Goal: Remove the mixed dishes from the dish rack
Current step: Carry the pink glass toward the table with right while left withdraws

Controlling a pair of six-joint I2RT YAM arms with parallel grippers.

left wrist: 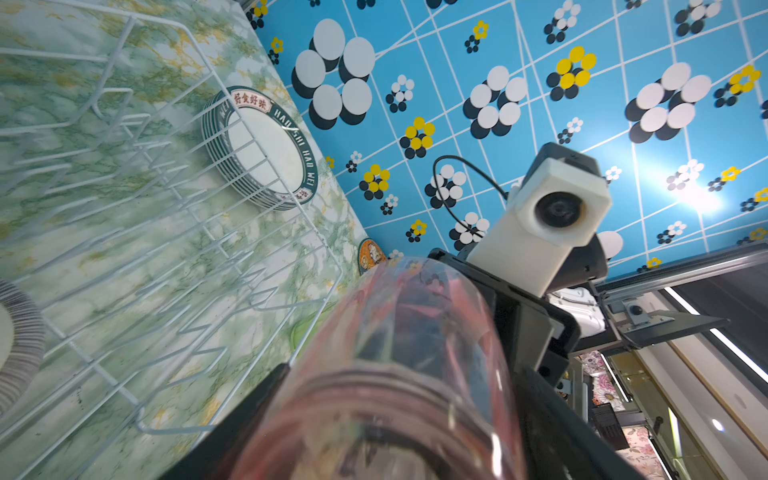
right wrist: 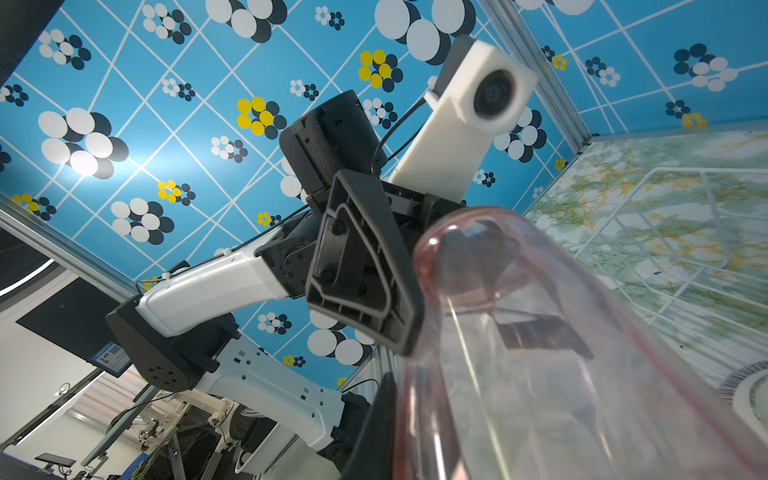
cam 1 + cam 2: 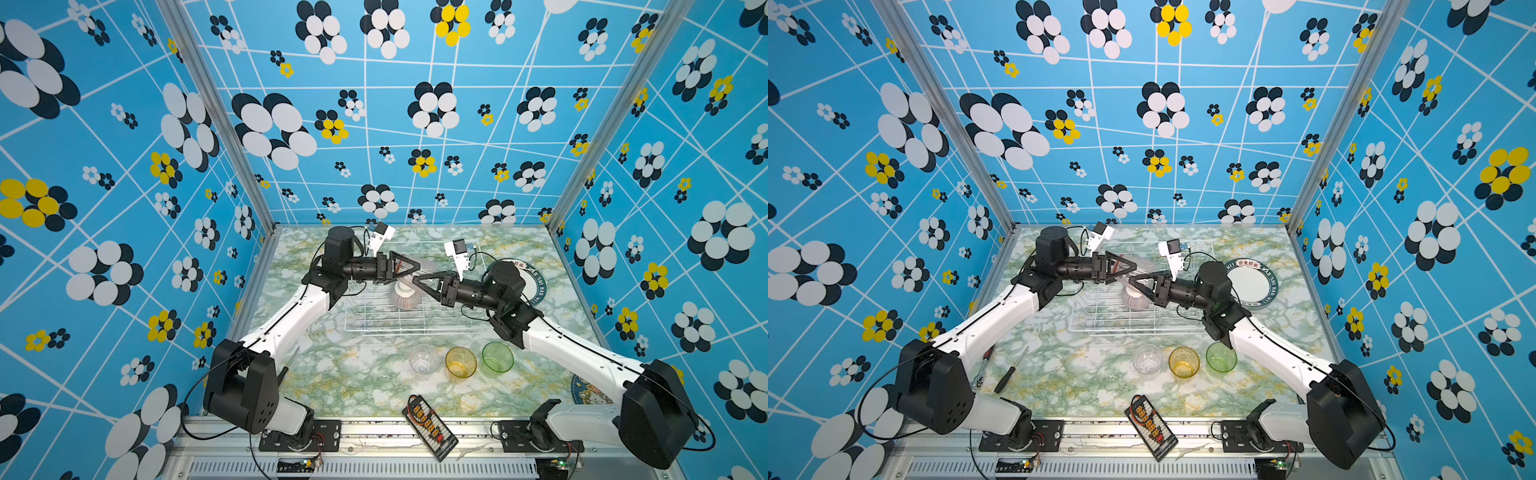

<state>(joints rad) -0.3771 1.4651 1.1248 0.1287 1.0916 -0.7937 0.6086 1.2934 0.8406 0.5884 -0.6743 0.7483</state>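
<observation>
At the far left, beside the left arm (image 3: 291, 316), a wrench (image 3: 980, 372) and a screwdriver (image 3: 1007, 376) lay on the marble table (image 3: 353, 386), close to its left edge. From there a broad strip of bare marble ran along the front as far as the clear tumbler (image 3: 424, 361).

The dish rack (image 3: 415, 329) sat mid-table, toward the back. Above its middle the left gripper (image 3: 412, 266) reached in from the left. Its fingers were set wide on either side of the closed end of the pink tumbler (image 1: 395, 374), which lay on its side in the air. Whether they pressed on the glass could not be told. Directly below, inside the rack, sat the purple-striped bowl (image 3: 405, 300).

The right gripper (image 3: 419, 281) met the same glass from the right, closed narrow on the wall at its mouth.

In front of the rack's near rim the clear tumbler, the yellow tumbler (image 3: 460, 362) and the green tumbler (image 3: 497, 358) stood upright in a row, near one another but apart. Nearer still, the black board (image 3: 430, 428) lay aslant across the table's front edge.

Past the rack's right end the plates (image 3: 1250, 282) sat stacked on the marble, near the right wall (image 3: 665, 249). The stack's left side was hidden behind the right arm (image 3: 582, 353). At the front right corner a blue mat (image 3: 588, 392) showed from under that arm.
</observation>
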